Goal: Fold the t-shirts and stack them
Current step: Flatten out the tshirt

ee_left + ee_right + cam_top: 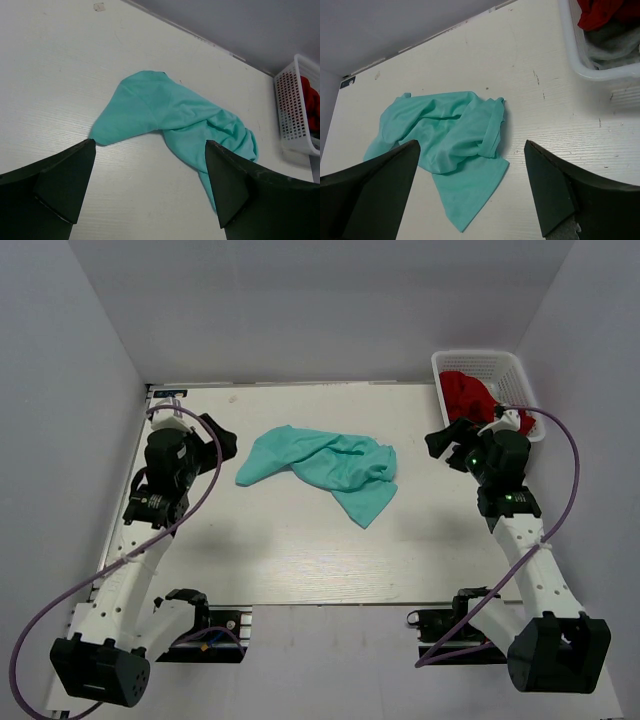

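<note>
— While flanking the turquoise t-shirt (320, 468), gripped any of it?
— Gripped nothing. Stood spread wide at left gripper (150, 145) and right gripper (472, 145) alike. Lay crumpled in the middle of the table (300, 560), clear of both.

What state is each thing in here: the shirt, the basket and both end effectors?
turquoise t-shirt, crumpled and unfolded, lying on the table
left end effector, open, empty, apart from the t-shirt
right end effector, open, empty, apart from the t-shirt
white basket, upright, partly filled
red garment, bunched inside the basket
</note>
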Controlling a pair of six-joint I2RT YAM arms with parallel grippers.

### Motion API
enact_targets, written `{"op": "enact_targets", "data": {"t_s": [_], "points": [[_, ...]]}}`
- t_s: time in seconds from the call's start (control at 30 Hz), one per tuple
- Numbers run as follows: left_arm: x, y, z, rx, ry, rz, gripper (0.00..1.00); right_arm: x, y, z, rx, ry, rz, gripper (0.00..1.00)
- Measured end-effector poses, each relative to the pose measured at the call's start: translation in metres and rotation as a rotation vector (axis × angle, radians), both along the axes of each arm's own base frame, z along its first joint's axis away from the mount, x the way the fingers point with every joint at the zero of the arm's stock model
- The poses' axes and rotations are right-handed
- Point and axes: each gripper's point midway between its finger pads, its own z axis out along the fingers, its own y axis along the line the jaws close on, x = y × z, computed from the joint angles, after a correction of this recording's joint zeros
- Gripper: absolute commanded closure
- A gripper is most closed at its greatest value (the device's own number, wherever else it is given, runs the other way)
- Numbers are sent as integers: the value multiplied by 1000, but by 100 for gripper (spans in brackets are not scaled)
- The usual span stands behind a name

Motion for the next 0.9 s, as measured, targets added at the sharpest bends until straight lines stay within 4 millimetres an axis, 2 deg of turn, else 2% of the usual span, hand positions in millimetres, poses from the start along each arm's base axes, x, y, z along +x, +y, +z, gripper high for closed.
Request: {"op": "enact_targets", "data": {"t_s": [0.1,0.2,0.27,0.47,0.67,0.87,0.9], "points": [[1,1,-6,-24,24,26,0,0,1,-2,12,14,0,10],[3,5,-20,-51,65,71,0,1,5,-11,18,45,24,10],[3,7,-38,-55,120,96,0,1,8,-20,20,76,44,10],[-8,15,-113,-42,358,181,0,-4,14,-66,17,242,86,10],[-17,18,-158,-25,497,211,0,-15,30,-87,23,312,197,10],[0,-2,-197,-37,578,131,3,-44,51,-115,-10,391,289,10],[4,-6,-206,-38,600,114,8,-50,55,-118,-21,405,303,10]]}}
